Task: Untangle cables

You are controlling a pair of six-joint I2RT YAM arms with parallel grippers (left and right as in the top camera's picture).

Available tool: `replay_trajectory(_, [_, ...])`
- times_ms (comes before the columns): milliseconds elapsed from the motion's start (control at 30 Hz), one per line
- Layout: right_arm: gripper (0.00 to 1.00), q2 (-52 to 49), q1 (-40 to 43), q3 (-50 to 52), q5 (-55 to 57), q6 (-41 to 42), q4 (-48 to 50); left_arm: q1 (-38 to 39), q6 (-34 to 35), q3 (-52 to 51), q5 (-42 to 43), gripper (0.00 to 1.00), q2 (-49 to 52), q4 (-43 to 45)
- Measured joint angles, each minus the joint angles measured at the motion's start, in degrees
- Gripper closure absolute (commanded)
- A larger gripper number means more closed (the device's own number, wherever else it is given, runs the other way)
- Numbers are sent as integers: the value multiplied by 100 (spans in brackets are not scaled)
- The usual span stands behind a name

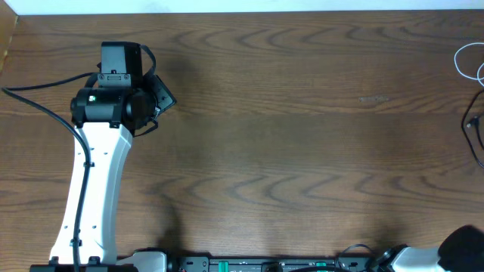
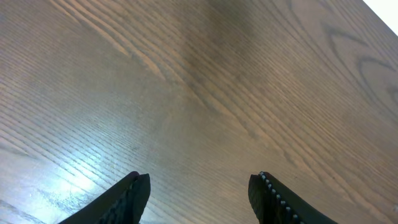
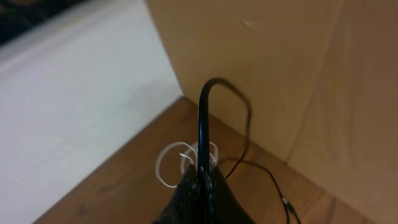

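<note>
The left gripper (image 2: 199,182) hangs half-open and empty over the desk (image 2: 186,74). At the far right desk edge, the right gripper (image 3: 202,183) pinches the black cable (image 3: 203,118) beside the white cable (image 3: 163,167); draw it away slowly so the white loops do not drag along.

Flat, rather dim overhead light falls on the desk (image 1: 302,151), with a soft shadow spreading right of the left arm (image 1: 94,181). Down at the left wrist, pale glare streaks the wood at lower left, and the left fingers (image 2: 134,193) are in sharp focus. The right wrist view is soft and grainy, and the black cable (image 3: 204,130) is blurred up close.
</note>
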State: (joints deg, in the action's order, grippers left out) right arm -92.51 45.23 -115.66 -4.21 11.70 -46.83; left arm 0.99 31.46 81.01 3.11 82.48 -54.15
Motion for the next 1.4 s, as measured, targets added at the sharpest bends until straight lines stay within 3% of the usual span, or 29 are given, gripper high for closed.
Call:
replay_trajectory(100, [98,-372,157,0,24,118,-15,2,0,0,0,43,0,0])
replay_trajectory(133, [83,-518,203,0,39,155,-15,2,0,0,0,43,0,2])
replay_trajectory(233, [19,-933,284,0,63,240,-4,2,0,0,0,43,0,2])
replay_trajectory(267, [5,-1078,299,0,76,254,-9,2,0,0,2,43,0,2])
replay_trajectory(300, [1,-1235,306,0,85,260,-22,2,0,0,2,43,0,4])
replay_trajectory(600, [1,-2356,295,59,-46,295,-595,2,2,0,0,43,0,7])
replay_trajectory(1267, [1,-2310,-562,63,-3226,-970,-570,0,-7,0,0,43,0,11])
replay_trajectory(1400, [1,-1989,-981,63,-3414,-1445,-844,0,-341,0,2,34,0,157])
